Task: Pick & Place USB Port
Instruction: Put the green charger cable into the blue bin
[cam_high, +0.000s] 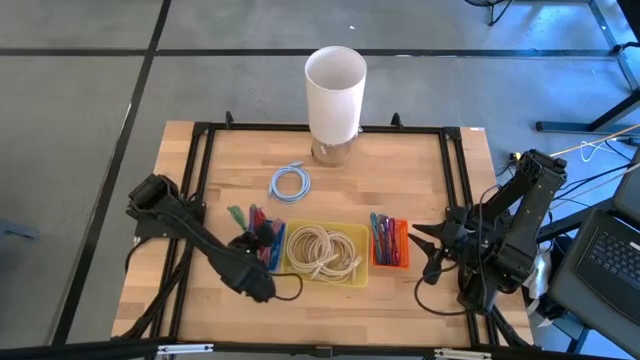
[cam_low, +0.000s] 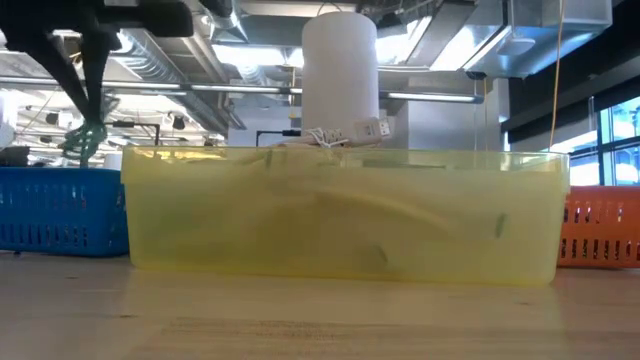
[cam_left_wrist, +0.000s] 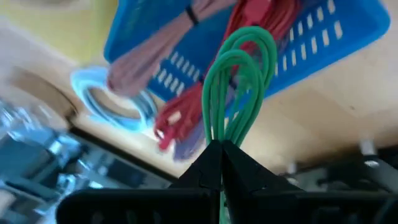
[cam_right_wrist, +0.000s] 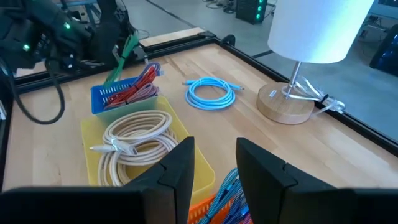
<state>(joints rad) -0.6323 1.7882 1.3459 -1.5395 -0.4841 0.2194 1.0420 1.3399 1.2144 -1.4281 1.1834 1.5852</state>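
Observation:
A looped green cable (cam_left_wrist: 239, 81) hangs from my left gripper (cam_left_wrist: 221, 155), which is shut on it over the blue basket (cam_high: 268, 243) of red and purple cables. The same green cable (cam_right_wrist: 124, 55) shows in the right wrist view at the basket's far-left end, and in the low view (cam_low: 85, 138) just above the basket's rim (cam_low: 60, 172). My right gripper (cam_right_wrist: 214, 165) stands open with nothing between its fingers, beside the orange basket (cam_high: 390, 243) at the table's right (cam_high: 432, 245). My left gripper pinches the green cable's bundled strands (cam_left_wrist: 219, 134) at one end of the loops between its two shut fingertips. The fingers slant down from above. The loops reach out past the fingertips and hang clear over the blue basket.
A yellow tray (cam_high: 352, 277) with coiled white cables sits between the two baskets. A light blue coiled cable (cam_high: 290, 183) lies on the wood behind them. A lamp with a white shade (cam_high: 335, 90) stands at the far middle. A black frame (cam_high: 200, 150) rims the table.

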